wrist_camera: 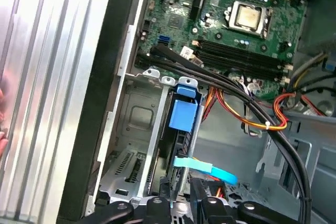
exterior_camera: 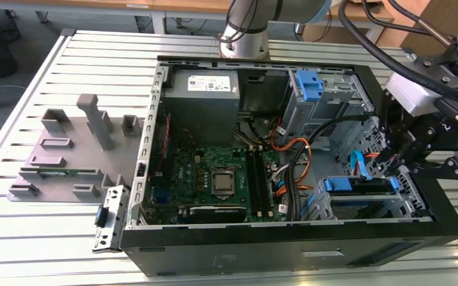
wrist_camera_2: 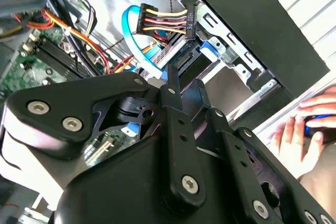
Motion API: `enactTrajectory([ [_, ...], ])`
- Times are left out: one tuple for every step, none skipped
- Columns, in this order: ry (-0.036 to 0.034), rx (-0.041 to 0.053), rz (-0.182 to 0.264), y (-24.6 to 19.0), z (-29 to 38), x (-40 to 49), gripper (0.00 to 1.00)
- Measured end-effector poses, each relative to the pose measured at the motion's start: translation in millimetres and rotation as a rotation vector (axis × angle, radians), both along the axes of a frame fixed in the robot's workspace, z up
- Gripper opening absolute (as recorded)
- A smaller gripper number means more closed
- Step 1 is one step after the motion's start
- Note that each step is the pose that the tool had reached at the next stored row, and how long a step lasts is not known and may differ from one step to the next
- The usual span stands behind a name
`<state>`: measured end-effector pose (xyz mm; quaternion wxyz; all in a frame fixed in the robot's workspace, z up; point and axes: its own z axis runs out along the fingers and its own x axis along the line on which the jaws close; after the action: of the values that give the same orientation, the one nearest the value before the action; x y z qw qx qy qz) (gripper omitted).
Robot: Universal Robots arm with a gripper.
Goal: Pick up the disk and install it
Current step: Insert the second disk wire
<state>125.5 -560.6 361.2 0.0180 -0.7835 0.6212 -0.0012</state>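
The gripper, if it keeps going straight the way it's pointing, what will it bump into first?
Probably the disk in its bay: in the first wrist view the gripper points along its blue-railed edge, right beside the light-blue cable. Depth is unclear, so the cable might be touched first.

**Arm and pincer: build notes**

Arm column (exterior_camera: 243, 27) in the exterior view: silver-grey tube, darker joint band. Thick black cables (exterior_camera: 376, 50) loop from it to a white-grey wrist block. Pincer (exterior_camera: 420, 156) matte black, made of angular plates and linkage bars. Second wrist view: silver screw heads (wrist_camera_2: 39, 107) dot the black links (wrist_camera_2: 176, 129); glossy black housing below.
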Motion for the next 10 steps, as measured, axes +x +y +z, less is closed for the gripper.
enactTrajectory([
  [0.0000, 0.0001, 0.018, 0.0, -0.1, 0.0, 0.29],
  [0.0000, 0.0000, 0.035, 0.0, 0.0, 0.0, 0.29],
  [0.0000, 0.0000, 0.052, 0.0, -0.1, 0.0, 0.29],
  [0.0000, 0.0000, 0.069, 0.0, -0.1, 0.0, 0.29],
  [0.0000, 0.0000, 0.086, 0.0, -0.2, 0.0, 0.29],
  [0.0000, 0.0000, 0.103, 0.0, -0.3, 0.0, 0.29],
  [0.0000, 0.0000, 0.120, 0.0, -0.3, 0.0, 0.29],
  [0.0000, 0.0000, 0.138, 0.0, -0.4, 0.0, 0.29],
  [0.0000, 0.0000, 0.155, 0.0, -0.5, 0.0, 0.29],
  [0.0000, -0.0001, 0.172, 0.0, -0.6, 0.0, 0.29],
])
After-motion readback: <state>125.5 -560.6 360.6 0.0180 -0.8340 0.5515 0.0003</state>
